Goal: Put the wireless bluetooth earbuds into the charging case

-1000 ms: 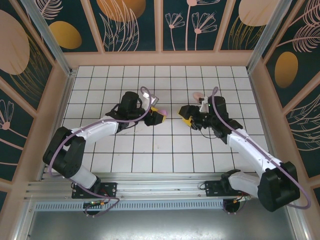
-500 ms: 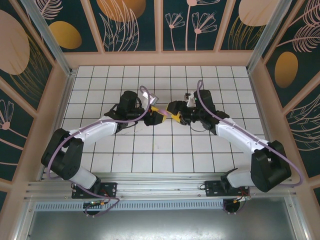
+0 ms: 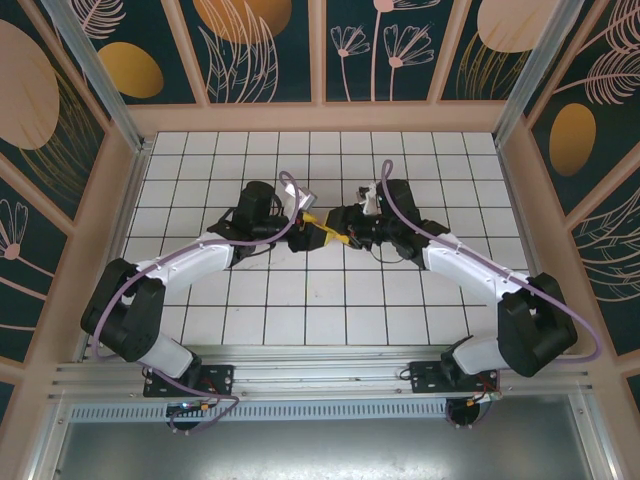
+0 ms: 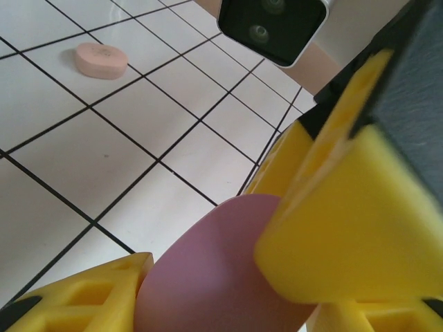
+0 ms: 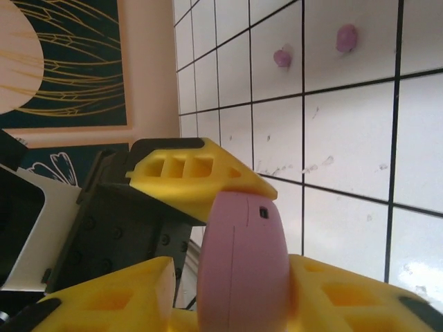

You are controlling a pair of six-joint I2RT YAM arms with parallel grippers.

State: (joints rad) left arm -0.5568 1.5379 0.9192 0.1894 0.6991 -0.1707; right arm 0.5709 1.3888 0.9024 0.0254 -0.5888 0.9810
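I am clamping the pink charging case (image 5: 239,263) above the counter (image 5: 346,138) with both my left pincer (image 3: 312,236) and right pincer (image 3: 348,226), two earbuds (image 5: 282,57) lying apart on the tiles, so mismatched pulling is risking twisting it free

The top view was bright and even, lit from above; the white tiled floor (image 3: 330,300) carried only soft, faint shadows near the middle of the frame. In the left wrist view the pink case (image 4: 221,277) at the bottom edge was very close and blurred, while the tiles at upper left were sharper. In the right wrist view a pale glare lay on the tiles at lower right, and the earbuds (image 5: 282,57) at the top looked slightly soft.
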